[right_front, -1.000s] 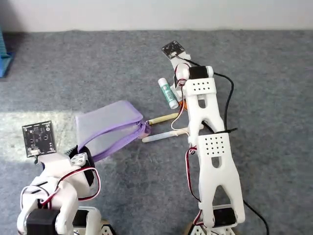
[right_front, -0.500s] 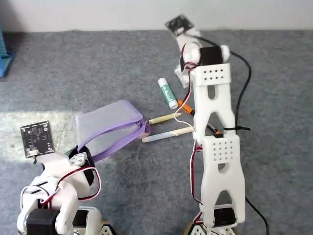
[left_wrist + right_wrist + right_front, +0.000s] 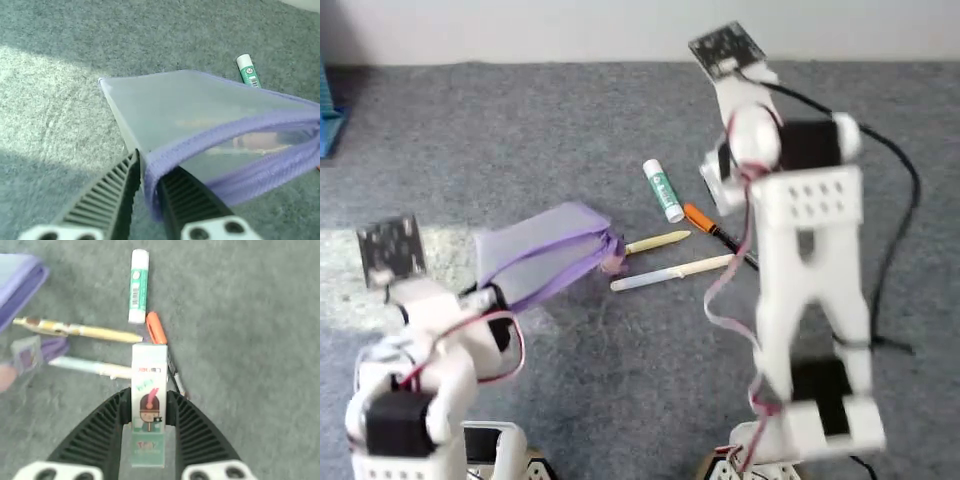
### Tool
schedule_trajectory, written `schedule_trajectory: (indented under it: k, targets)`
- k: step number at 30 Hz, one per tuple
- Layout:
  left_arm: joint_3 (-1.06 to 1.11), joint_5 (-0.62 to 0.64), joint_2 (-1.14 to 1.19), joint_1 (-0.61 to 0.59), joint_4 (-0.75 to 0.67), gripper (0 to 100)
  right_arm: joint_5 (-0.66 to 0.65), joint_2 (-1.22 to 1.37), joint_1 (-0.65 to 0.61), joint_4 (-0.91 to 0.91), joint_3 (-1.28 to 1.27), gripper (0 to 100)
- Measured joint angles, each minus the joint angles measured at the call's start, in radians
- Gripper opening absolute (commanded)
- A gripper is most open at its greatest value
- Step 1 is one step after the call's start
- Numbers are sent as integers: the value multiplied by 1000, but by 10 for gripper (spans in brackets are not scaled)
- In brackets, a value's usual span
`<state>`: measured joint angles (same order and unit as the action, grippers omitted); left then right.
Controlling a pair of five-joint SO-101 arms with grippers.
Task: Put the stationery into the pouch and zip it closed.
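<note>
1. Your left gripper (image 3: 150, 167) is clamped on the pouch (image 3: 200, 125). Its two ribbed fingers pinch the purple-trimmed corner at one end.
2. The pouch (image 3: 535, 255) is translucent with a purple zip border and is held up off the grey carpet (image 3: 520, 120) at that corner. In your left wrist view the two purple zip edges stand apart, so the zip is not closed.
3. Your right gripper (image 3: 148, 397) is closed on a small white box (image 3: 148, 370) printed with a cartoon figure. The box stands upright between the fingers, which press on its two long sides. It is held above the carpet, beyond the pens as seen from the pouch.
4. A yellow pen (image 3: 658, 241) and a pale blue pen (image 3: 670, 272) lie side by side on the carpet. They are just off the end of the pouch opposite the pinched corner, and each points one end at it. The yellow one's near end comes almost up to the purple trim.
5. A white and green glue stick (image 3: 663, 190) lies farther from the pouch, on the far side of the yellow pen.
6. An orange-capped pen (image 3: 705, 220) lies just past the glue stick's end, farther again from the pouch. Its dark barrel runs towards the far end of the pale blue pen.
</note>
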<state>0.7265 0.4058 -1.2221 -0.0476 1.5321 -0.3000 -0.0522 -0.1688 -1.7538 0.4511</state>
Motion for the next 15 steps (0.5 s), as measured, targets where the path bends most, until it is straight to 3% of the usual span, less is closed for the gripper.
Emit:
schedule_trajectory:
  k: [7, 15]
  targets:
    - [-347, 46, 327, 0, 104, 13, 32, -331, -8, 0, -117, 7]
    - [-583, 64, 589, 3, 124, 13, 339, -465, -224, 28, -149, 8]
